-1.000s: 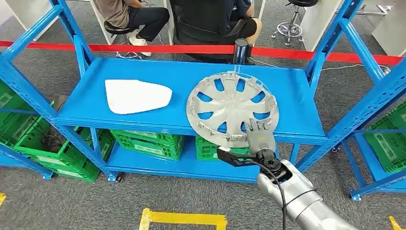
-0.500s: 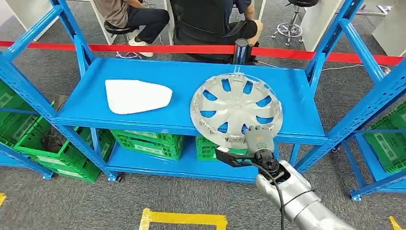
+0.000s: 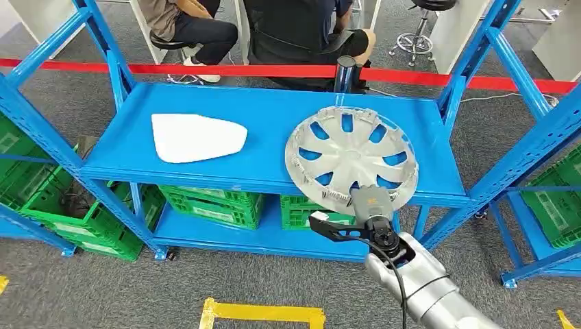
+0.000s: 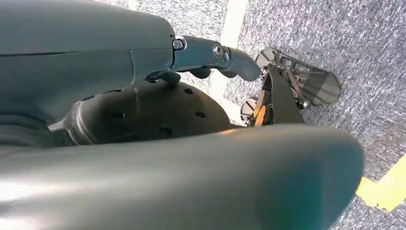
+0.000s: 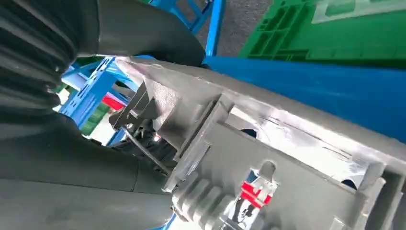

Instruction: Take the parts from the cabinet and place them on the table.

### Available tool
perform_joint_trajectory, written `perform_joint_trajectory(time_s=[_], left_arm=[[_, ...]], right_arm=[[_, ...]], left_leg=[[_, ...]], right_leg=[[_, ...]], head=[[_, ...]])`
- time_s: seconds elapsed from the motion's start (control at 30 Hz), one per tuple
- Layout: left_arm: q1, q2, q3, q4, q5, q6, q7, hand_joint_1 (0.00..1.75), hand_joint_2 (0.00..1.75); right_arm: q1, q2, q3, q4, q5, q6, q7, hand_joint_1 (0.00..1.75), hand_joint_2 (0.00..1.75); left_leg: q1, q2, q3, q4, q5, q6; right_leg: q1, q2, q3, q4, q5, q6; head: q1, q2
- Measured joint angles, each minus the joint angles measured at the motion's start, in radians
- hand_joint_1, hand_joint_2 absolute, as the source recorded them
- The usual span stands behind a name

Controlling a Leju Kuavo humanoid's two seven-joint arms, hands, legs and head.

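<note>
A silver hubcap (image 3: pixel 351 157) lies on the right half of the blue cabinet shelf (image 3: pixel 267 116), its near rim over the shelf's front edge. My right hand (image 3: pixel 370 205) grips that near rim from below and in front. Up close in the right wrist view, the grey ribbed back of the hubcap (image 5: pixel 268 143) sits against my right hand (image 5: pixel 72 158). A flat white part (image 3: pixel 196 137) rests on the left half of the shelf, untouched. My left hand (image 4: pixel 191 52) hangs over the grey floor with its fingers apart and nothing in it.
Green crates (image 3: pixel 212 205) stand on the lower shelf and at both sides. Blue uprights (image 3: pixel 507 164) frame the shelf. A dark cylinder (image 3: pixel 344 72) stands at the back edge near red tape (image 3: pixel 205 68). People (image 3: pixel 301 27) sit behind. Yellow floor tape (image 3: pixel 260 314) lies in front.
The hubcap has slid to the right along the shelf with my right hand on its rim. The white part has not moved.
</note>
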Motion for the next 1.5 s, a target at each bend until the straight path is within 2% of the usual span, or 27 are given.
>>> perform_joint_trajectory(time_s=[0.13, 0.23, 0.27, 0.33, 0.53, 0.77, 0.83, 0.97, 1.17, 1.3, 1.37, 1.5], left_arm=[[0.0, 0.0, 0.0, 0.0, 0.015, 0.003, -0.003, 0.0, 0.0], [0.001, 0.0, 0.0, 0.0, 0.039, 0.006, -0.014, 0.0, 0.0], [0.001, 0.0, 0.0, 0.001, 0.043, 0.006, -0.017, 0.0, 0.0], [0.001, 0.0, 0.0, 0.001, 0.047, 0.006, -0.017, 0.0, 0.0], [0.0, 0.0, 0.0, 0.001, 0.051, 0.006, -0.018, 0.0, 0.0], [0.001, 0.0, 0.0, 0.001, 0.079, 0.013, -0.037, 0.0, 0.0], [0.001, 0.0, 0.0, 0.001, 0.085, 0.017, -0.042, 0.0, 0.0], [0.001, 0.0, 0.0, 0.001, 0.092, 0.023, -0.056, 0.0, 0.0], [0.001, -0.001, 0.0, 0.001, 0.108, 0.039, -0.074, 0.0, 0.0], [0.0, -0.002, 0.0, 0.001, 0.114, 0.045, -0.073, 0.0, 0.0], [0.0, -0.004, 0.0, 0.001, 0.117, 0.049, -0.074, 0.0, 0.0], [0.0, -0.007, 0.0, 0.001, 0.132, 0.058, -0.086, 0.0, 0.0]], right_arm=[[0.015, -0.005, -0.039, -0.064, -0.16, -0.148, 0.006, 1.75, 1.75], [0.023, -0.011, -0.094, -0.17, -0.446, -0.306, 0.005, 1.75, 1.75], [0.023, -0.016, -0.111, -0.206, -0.519, -0.336, 0.006, 1.75, 1.75], [0.026, -0.023, -0.14, -0.263, -0.582, -0.346, 0.01, 1.75, 1.75], [0.064, -0.037, -0.187, -0.363, -0.631, -0.384, -0.012, 1.75, 1.75], [0.093, -0.082, -0.248, -0.511, -0.934, -0.514, -0.08, 1.75, 1.75], [0.117, -0.096, -0.27, -0.565, -1.016, -0.549, -0.12, 1.75, 1.75], [0.184, -0.128, -0.316, -0.684, -1.246, -0.561, -0.247, 1.75, 1.75], [0.296, -0.157, -0.366, -0.83, -1.342, -0.569, -0.374, 1.75, 1.75], [0.36, -0.169, -0.386, -0.922, -1.349, -0.573, -0.407, 1.75, 1.75], [0.383, -0.174, -0.393, -0.948, -1.322, -0.585, -0.409, 1.75, 1.75], [0.442, -0.18, -0.407, -1.01, -1.12, -0.626, -0.378, 1.75, 1.75]], left_leg=[[0.0, 0.0, 0.0, 0.0, 0.0, 0.0], [0.0, 0.002, 0.001, 0.0, 0.0, 0.0], [0.0, 0.002, 0.001, 0.0, 0.0, 0.0], [0.0, 0.002, 0.002, 0.0, 0.0, 0.0], [0.0, 0.002, 0.002, 0.0, 0.0, 0.0], [0.0, 0.002, 0.002, 0.0, 0.0, 0.0], [0.0, 0.002, 0.001, 0.0, 0.0, 0.0], [0.0, 0.002, 0.0, 0.0, 0.0, 0.0], [0.0, 0.002, -0.001, 0.0, -0.001, 0.0], [0.0, 0.002, -0.002, 0.0, -0.001, 0.001], [0.0, 0.002, -0.002, 0.0, -0.001, 0.001], [0.0, 0.002, -0.002, 0.0, -0.001, 0.001]], right_leg=[[0.0, 0.0, 0.0, 0.0, 0.0, 0.0], [0.0, 0.001, 0.0, 0.0, 0.0, 0.0], [0.0, 0.002, 0.0, 0.0, 0.0, 0.0], [0.0, 0.004, 0.001, 0.0, 0.0, 0.0], [0.0, 0.004, 0.0, 0.0, 0.001, 0.0], [0.0, 0.003, 0.0, 0.0, 0.001, 0.0], [0.0, 0.003, 0.0, 0.0, 0.001, 0.0], [0.0, 0.003, 0.0, -0.001, 0.0, 0.0], [0.0, 0.003, -0.002, -0.002, 0.0, 0.0], [0.0, 0.003, -0.002, -0.002, 0.0, 0.0], [0.0, 0.003, -0.002, -0.002, 0.0, 0.0], [0.0, 0.003, -0.002, -0.002, 0.0, 0.0]], head=[[0.0, 0.0], [-0.001, 0.0], [-0.001, 0.0], [0.0, 0.0], [0.0, 0.0], [-0.002, 0.0], [-0.001, 0.0], [-0.001, 0.0], [-0.001, 0.0], [-0.002, 0.0], [-0.002, 0.0], [-0.002, 0.0]])
